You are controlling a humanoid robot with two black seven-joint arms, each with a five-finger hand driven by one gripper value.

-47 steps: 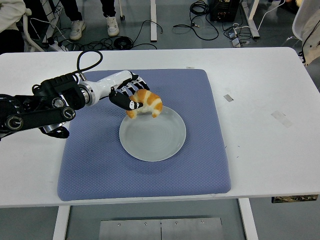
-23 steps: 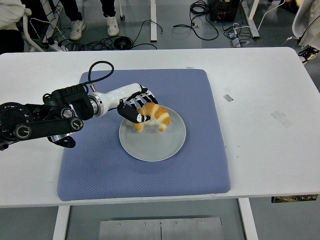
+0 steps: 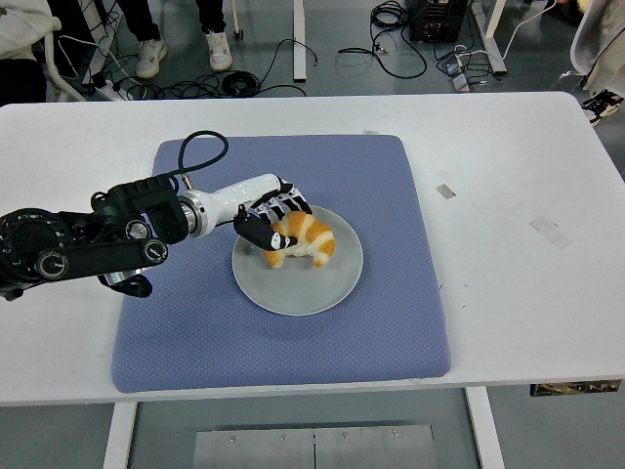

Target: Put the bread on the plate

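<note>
Left hand: the left hand has its black fingers curled around the bread, gripping its left end.
Arm pose: the left arm comes in from the worktop's left edge and lies low over the mat, forearm near level, white wrist section leading to the hand above the plate's upper-left rim; a black cable loops up behind the wrist.
Bread: a golden croissant, in the upper-left part of the plate; whether it rests on the plate or hangs just over it cannot be told.
Plate: pale grey, round, near the middle of the mat, its lower and right parts bare.
Mat: the blue mat covers the middle of the worktop, with wide blue margin around the plate on all sides.
Open room: white worktop to the right of the mat carries only two small tape marks; the near edge is bare.
Right hand: out of view.
</note>
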